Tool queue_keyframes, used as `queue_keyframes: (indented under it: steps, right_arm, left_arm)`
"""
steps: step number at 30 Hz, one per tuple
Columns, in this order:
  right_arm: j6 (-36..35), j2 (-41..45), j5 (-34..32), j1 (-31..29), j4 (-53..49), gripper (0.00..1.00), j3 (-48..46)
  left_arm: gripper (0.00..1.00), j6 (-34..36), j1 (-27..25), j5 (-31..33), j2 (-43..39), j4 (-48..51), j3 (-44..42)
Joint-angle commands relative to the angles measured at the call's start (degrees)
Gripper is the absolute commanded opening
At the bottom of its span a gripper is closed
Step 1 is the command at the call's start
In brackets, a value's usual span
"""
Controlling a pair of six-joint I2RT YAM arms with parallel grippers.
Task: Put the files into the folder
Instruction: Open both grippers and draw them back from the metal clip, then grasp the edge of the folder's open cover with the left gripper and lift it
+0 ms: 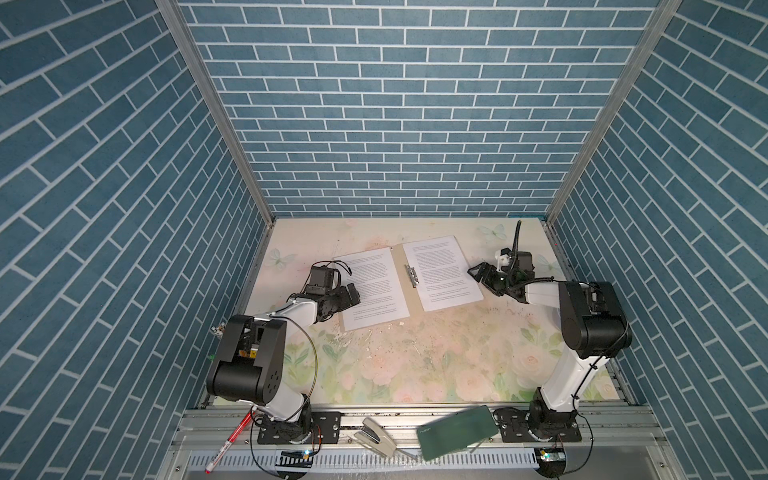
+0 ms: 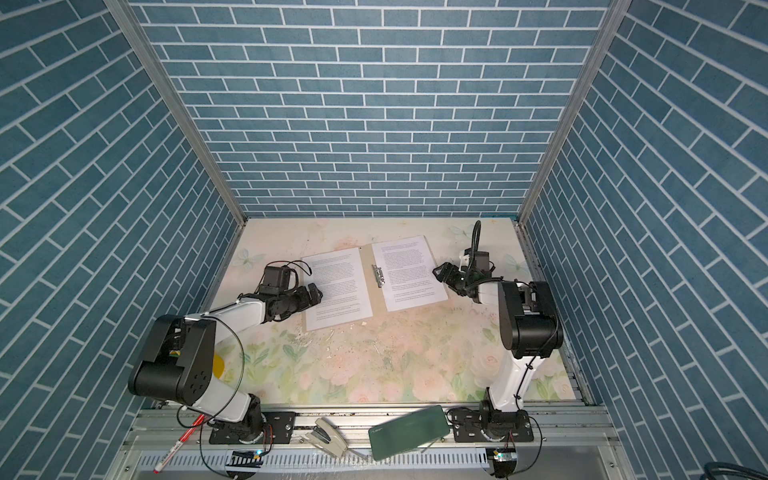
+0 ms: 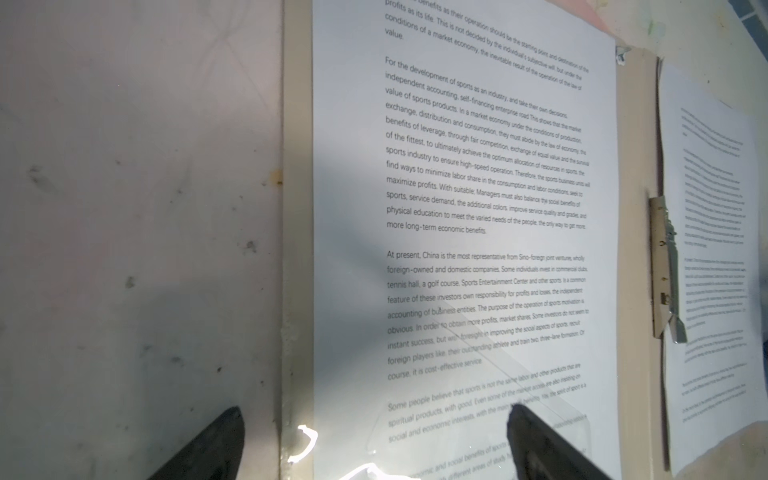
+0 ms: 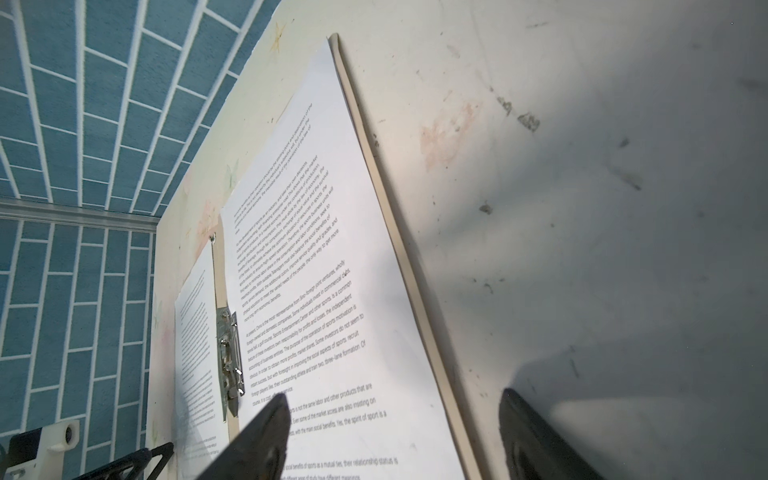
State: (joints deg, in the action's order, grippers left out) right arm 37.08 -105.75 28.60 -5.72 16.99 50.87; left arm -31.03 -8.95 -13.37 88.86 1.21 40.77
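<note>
The tan folder [image 1: 400, 266] lies open and flat at the back of the table, with a silver clip [image 1: 412, 275] at its spine. One printed white file [image 1: 374, 291] covers its left half and another [image 1: 440, 274] its right half. My left gripper [image 1: 353, 293] is open at the left file's outer edge; in the left wrist view it [image 3: 374, 409] straddles the folder's border [image 3: 297, 208]. My right gripper [image 1: 478, 272] is open at the right file's outer edge; in the right wrist view it [image 4: 394, 395] spans the folder's edge [image 4: 399, 249]. Neither holds anything.
A dark green case [image 1: 457, 432], a stapler [image 1: 374, 436] and a red pen [image 1: 228, 440] lie on the front rail. Small white scraps [image 1: 374, 332] dot the floral table in front of the folder. Blue brick walls close three sides.
</note>
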Motion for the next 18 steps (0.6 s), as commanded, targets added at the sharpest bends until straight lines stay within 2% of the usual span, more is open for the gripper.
queue_keyframes:
  steps: [1, 18]
  right_arm:
    - [0.6, -1.7, 1.1, 0.1, -3.9, 0.78, -2.5]
    - [2.3, -1.1, 2.1, -0.1, -1.9, 0.73, -5.4]
  left_arm:
    - [1.00, 0.3, 0.3, -2.9, 1.5, -0.1, -0.6]
    - [1.00, -4.6, 1.0, -9.2, -0.1, -7.5, -4.9]
